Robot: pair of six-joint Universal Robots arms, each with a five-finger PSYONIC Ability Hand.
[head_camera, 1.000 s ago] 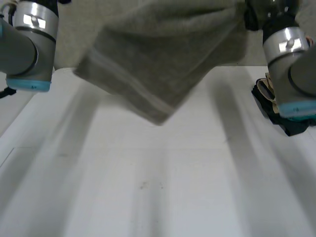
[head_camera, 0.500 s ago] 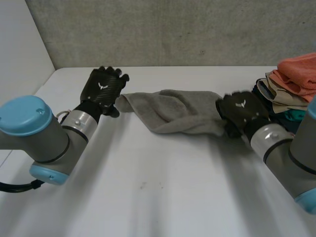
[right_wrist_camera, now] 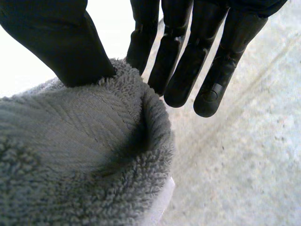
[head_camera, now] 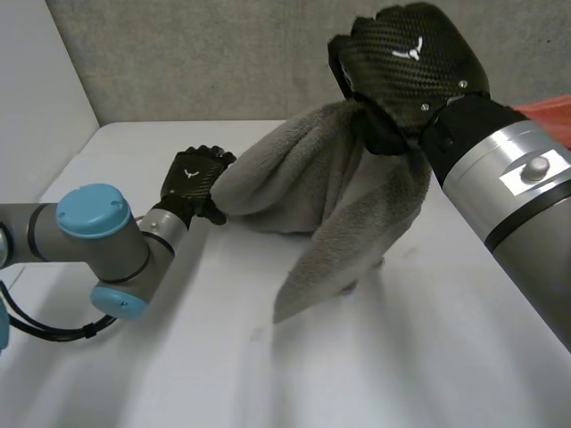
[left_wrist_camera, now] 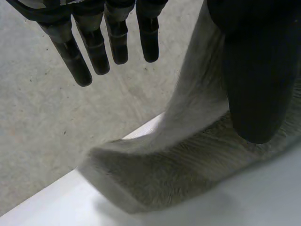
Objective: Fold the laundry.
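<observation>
Towel: you have the grey towel [head_camera: 303, 192] in your right hand only. Its right end is up in the air, its left end is low at the far left, and a loose flap hangs down to the white table [head_camera: 268, 374] near the middle.
Right hand: the right hand [head_camera: 406, 67] grips a bunched end of the towel, thumb on one side and fingers [right_wrist_camera: 181, 70] on the other.
Left hand: the left hand [head_camera: 194, 178] sits low at the far left by the towel's other end. It is open, the thumb by the cloth, while the fingers [left_wrist_camera: 117, 42] stick straight out clear of it.
Just changed: half a second ago the towel lay as a low rumpled strip on the table with both hands down. Your right hand has since climbed high, carrying its end up, while the left has barely moved.
Meaning: you seem to be lifting to shake it out, since no fold is made yet and the cloth is still bunched.
Behind: an orange cloth [head_camera: 549, 109] peeks past the right arm.
</observation>
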